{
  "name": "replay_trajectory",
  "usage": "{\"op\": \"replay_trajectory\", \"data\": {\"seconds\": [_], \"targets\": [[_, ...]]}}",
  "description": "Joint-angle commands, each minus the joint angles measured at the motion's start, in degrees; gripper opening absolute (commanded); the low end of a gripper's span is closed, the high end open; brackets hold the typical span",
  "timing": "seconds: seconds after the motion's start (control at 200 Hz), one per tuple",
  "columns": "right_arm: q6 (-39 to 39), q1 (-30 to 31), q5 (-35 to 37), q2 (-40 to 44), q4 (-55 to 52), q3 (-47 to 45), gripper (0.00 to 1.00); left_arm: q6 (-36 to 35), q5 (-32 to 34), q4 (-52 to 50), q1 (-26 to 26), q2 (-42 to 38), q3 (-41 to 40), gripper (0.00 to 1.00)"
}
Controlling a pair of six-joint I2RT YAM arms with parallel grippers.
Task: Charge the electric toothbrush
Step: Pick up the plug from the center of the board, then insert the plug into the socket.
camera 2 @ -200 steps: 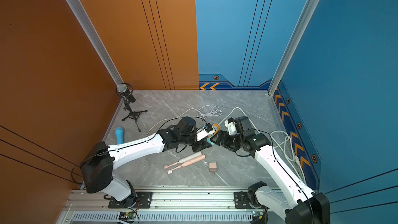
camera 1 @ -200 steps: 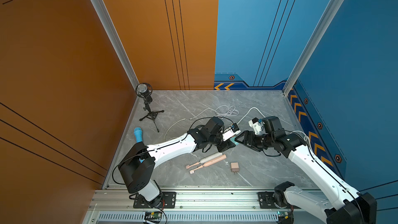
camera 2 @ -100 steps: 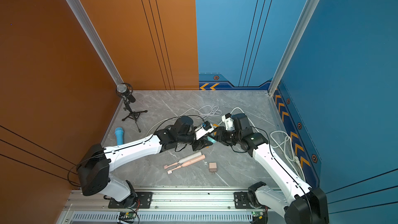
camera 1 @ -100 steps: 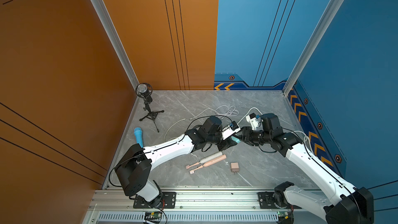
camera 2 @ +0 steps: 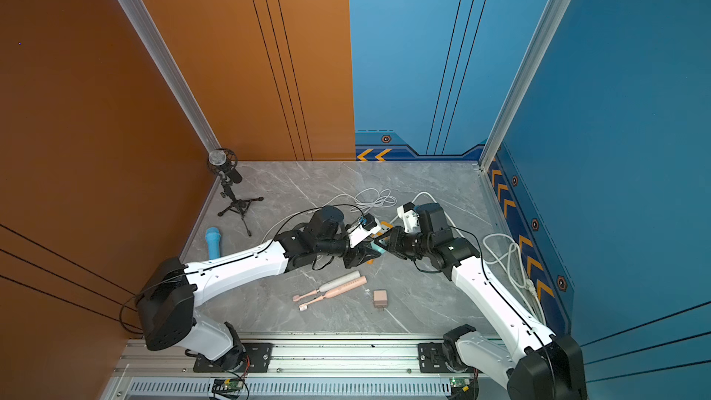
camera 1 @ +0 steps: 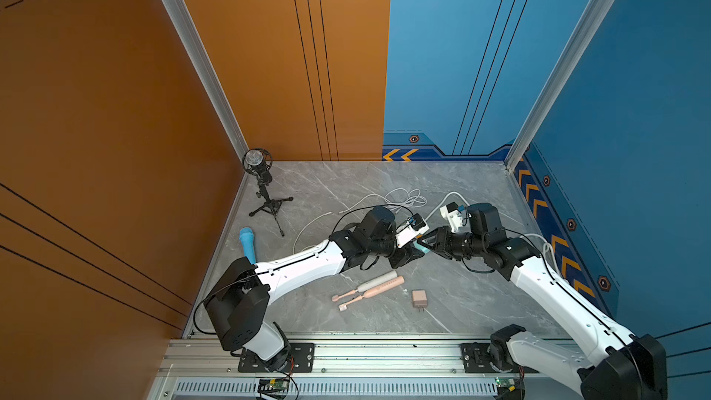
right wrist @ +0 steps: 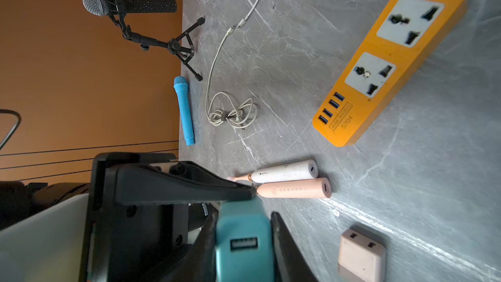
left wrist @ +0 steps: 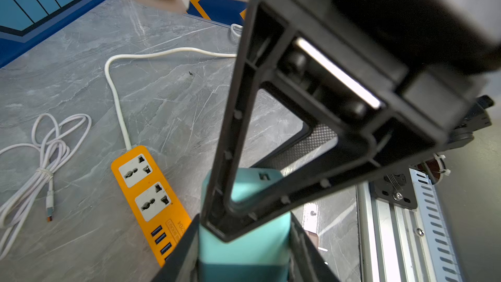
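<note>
Two electric toothbrushes lie side by side on the grey floor, one pink (camera 1: 375,292) (right wrist: 295,188) and one white (camera 1: 375,282) (right wrist: 284,171). Above them, in mid-air, a teal USB adapter (camera 1: 421,250) (left wrist: 244,242) (right wrist: 242,240) is gripped from both sides. My left gripper (camera 1: 413,253) (left wrist: 244,229) is shut on one end. My right gripper (camera 1: 425,242) (right wrist: 244,218) has its jaws pressed against the other end, the USB port facing its camera. The orange power strip (left wrist: 151,199) (right wrist: 390,61) lies just beyond, mostly hidden under the arms in both top views.
A pink plug adapter (camera 1: 419,298) (right wrist: 362,256) rests near the toothbrushes. White cables lie coiled at the back (camera 1: 404,198) (left wrist: 46,145) and under the left arm (right wrist: 230,112). A microphone on a tripod (camera 1: 265,190) and a blue microphone (camera 1: 247,242) sit by the orange wall.
The right gripper has moved left to meet the left one and closed its jaws onto the teal adapter. The left gripper has kept its grip and barely moved.
</note>
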State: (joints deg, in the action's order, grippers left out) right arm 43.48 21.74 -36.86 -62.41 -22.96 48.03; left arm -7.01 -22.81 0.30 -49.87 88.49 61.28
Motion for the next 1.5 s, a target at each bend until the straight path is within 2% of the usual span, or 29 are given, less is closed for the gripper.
{"op": "replay_trajectory", "data": {"seconds": [0.0,0.135,0.24,0.32,0.355,0.39,0.52,0.641,0.701,0.866,1.126,1.341,1.496], "targets": [[1.25,0.06,-0.43,1.08,1.07,0.44,0.20,-0.11,2.03,1.88,0.06,-0.71,0.41,0.08],[-0.50,0.06,7.51,1.11,-4.60,4.24,0.19,1.32,4.52,1.82,0.17,-1.48,-0.38,0.54],[-1.51,0.64,18.74,-0.80,-12.14,8.66,0.18,4.80,9.60,1.90,0.63,-3.90,-3.82,0.75],[-1.08,1.99,27.94,-2.98,-15.93,11.77,0.18,8.94,14.70,1.81,0.85,-6.28,-6.80,0.85],[-0.77,2.79,31.82,-4.31,-16.99,13.21,0.18,10.93,16.77,1.81,1.11,-7.29,-8.23,0.96],[0.02,3.65,35.67,-5.69,-18.07,14.71,0.17,12.86,19.00,1.49,1.29,-8.32,-9.43,1.00],[4.20,6.86,48.64,-12.05,-19.82,18.78,0.16,19.54,25.74,-2.74,2.82,-10.49,-11.73,0.98],[9.51,8.85,57.16,-17.91,-20.37,21.59,0.15,23.71,28.03,-6.42,3.88,-10.71,-12.05,0.98],[11.67,10.13,59.79,-21.47,-20.36,23.46,0.15,25.20,27.01,-6.60,4.54,-10.53,-12.64,0.98],[15.49,12.41,62.80,-31.35,-20.74,29.49,0.15,28.17,27.83,-7.08,5.43,-11.53,-13.76,0.98],[20.73,14.27,67.94,-41.64,-22.37,35.14,0.12,29.46,27.07,-7.77,7.56,-13.13,-14.43,0.98],[22.61,15.52,71.94,-46.26,-25.51,37.90,0.12,29.59,26.98,-7.88,8.13,-13.96,-15.20,0.98],[23.25,15.52,71.75,-48.47,-26.26,38.85,0.12,29.50,26.82,-7.85,8.67,-14.00,-15.52,0.98]]}}
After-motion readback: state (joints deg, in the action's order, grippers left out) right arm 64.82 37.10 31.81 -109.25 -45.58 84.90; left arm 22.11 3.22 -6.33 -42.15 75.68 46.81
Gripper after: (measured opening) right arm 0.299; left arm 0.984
